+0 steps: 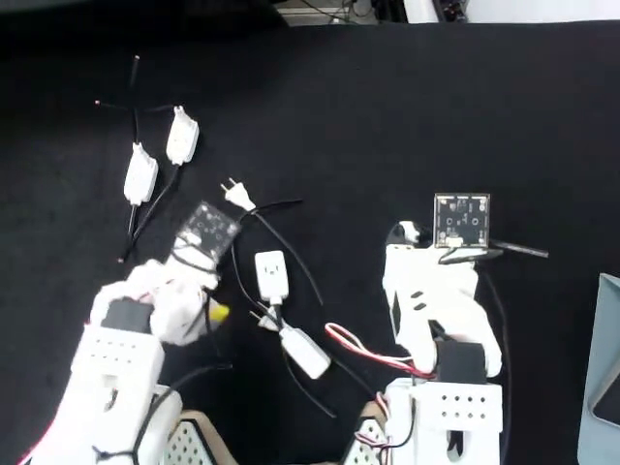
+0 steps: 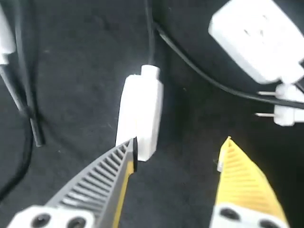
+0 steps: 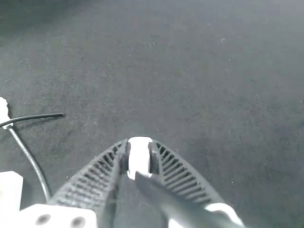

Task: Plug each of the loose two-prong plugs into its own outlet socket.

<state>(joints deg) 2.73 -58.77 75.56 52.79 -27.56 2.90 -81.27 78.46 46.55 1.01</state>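
Up close, my right jaws clamp a white plug (image 3: 139, 161); my left jaws gape beside a socket (image 2: 140, 109); overhead, a black-clothed desk (image 1: 387, 116)

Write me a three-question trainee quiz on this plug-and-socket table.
1. True or false: the left end effector is open, with a white corded block by its grey finger.
2. What does the right end effector grip? A) nothing B) a small white part C) a yellow cable
3. Fill in: the loose plug beside the white outlet socket has ___ prongs.
Key: 1 true; 2 B; 3 two.
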